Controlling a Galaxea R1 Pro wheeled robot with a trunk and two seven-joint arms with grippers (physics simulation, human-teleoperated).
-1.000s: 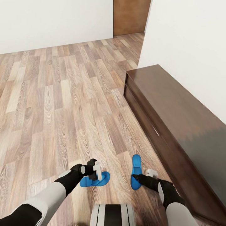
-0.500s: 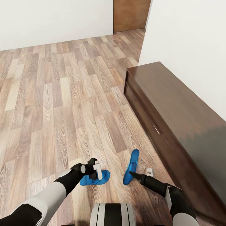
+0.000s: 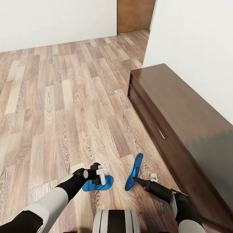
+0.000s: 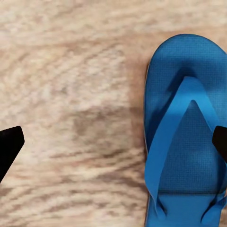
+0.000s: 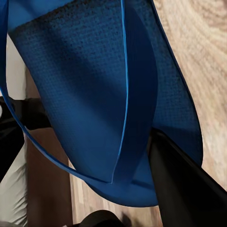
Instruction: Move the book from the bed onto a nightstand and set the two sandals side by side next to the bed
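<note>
Two bright blue sandals are low in the head view, on the wood-plank floor. The left sandal (image 3: 106, 183) lies flat, and my left gripper (image 3: 98, 175) hovers just over it, open. In the left wrist view that sandal (image 4: 182, 142) lies sole-down with one fingertip (image 4: 220, 142) over its edge and the other over bare floor. My right gripper (image 3: 136, 180) is shut on the right sandal (image 3: 135, 167), which is tipped up on edge. The right wrist view shows its sole and strap (image 5: 94, 94) close up against a dark finger (image 5: 189, 194). The book and nightstand are out of view.
A long low dark-brown sideboard (image 3: 181, 119) runs along the white wall on the right, close to the right sandal. A brown door (image 3: 134, 16) stands at the far end. Open wood floor (image 3: 64, 97) stretches ahead and to the left. My trunk (image 3: 116, 221) is at the lower edge.
The right gripper closed on the right sandal, which went from lying flat to tipped on edge and swung a little left. The left arm and left sandal stayed put.
</note>
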